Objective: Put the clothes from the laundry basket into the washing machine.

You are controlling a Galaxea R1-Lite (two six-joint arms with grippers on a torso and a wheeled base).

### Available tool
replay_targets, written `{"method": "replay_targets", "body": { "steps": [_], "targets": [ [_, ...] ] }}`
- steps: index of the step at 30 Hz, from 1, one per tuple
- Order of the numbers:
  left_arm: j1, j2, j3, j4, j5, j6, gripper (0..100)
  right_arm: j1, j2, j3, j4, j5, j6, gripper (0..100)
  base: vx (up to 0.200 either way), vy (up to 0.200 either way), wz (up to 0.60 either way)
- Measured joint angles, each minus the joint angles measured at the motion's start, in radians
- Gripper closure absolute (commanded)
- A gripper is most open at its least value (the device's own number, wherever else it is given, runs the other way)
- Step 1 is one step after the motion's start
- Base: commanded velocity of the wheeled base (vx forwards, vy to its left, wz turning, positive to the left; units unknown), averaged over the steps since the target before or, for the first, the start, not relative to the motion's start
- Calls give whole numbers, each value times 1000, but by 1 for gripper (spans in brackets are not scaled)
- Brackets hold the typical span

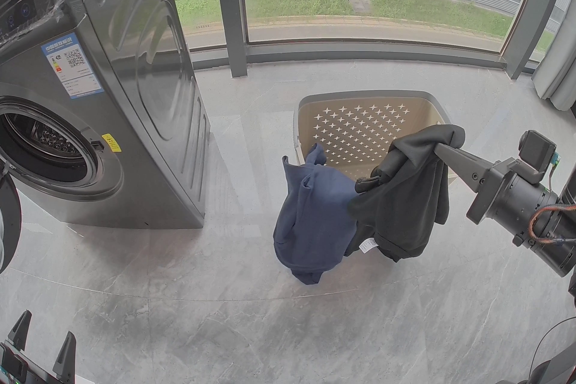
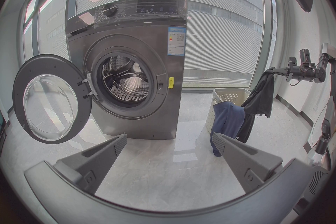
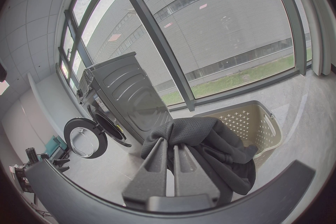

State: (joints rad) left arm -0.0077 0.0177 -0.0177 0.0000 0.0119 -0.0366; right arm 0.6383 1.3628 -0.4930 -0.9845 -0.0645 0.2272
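Black knit garment (image 1: 414, 205) hung clamped in right gripper (image 1: 443, 150) at beige perforated plastic basket (image 1: 366, 96); blue garment (image 1: 312, 217) on rim; washer drum (image 2: 127, 83) apparently empty.

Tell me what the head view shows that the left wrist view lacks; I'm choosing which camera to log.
Head view's extra: green grass strip outside. Left wrist view's extras: glass face of the open washer door, black control dial. Shared: grey metal washing machine, beige plastic laundry basket, blue fabric garment over its rim, black fabric garment in the right claw.
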Motion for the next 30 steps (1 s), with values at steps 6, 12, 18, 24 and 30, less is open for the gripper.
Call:
{"method": "replay_targets", "body": {
  "steps": [6,12,18,24,30],
  "targets": [
    [0,0,0,0,0,0,0,0,0,-2,-3,0,0,100,0,200,0],
    [0,0,0,0,0,2,0,1,0,-2,-26,-2,0,100,0,200,0],
    [0,0,0,0,0,1,0,0,0,-3,-28,-3,0,100,0,200,0],
    [0,0,0,0,0,0,0,0,0,-3,-28,-3,0,100,0,200,0],
    [0,0,0,0,0,0,0,-1,-2,-2,-28,-5,0,100,0,200,0]
  ]
}}
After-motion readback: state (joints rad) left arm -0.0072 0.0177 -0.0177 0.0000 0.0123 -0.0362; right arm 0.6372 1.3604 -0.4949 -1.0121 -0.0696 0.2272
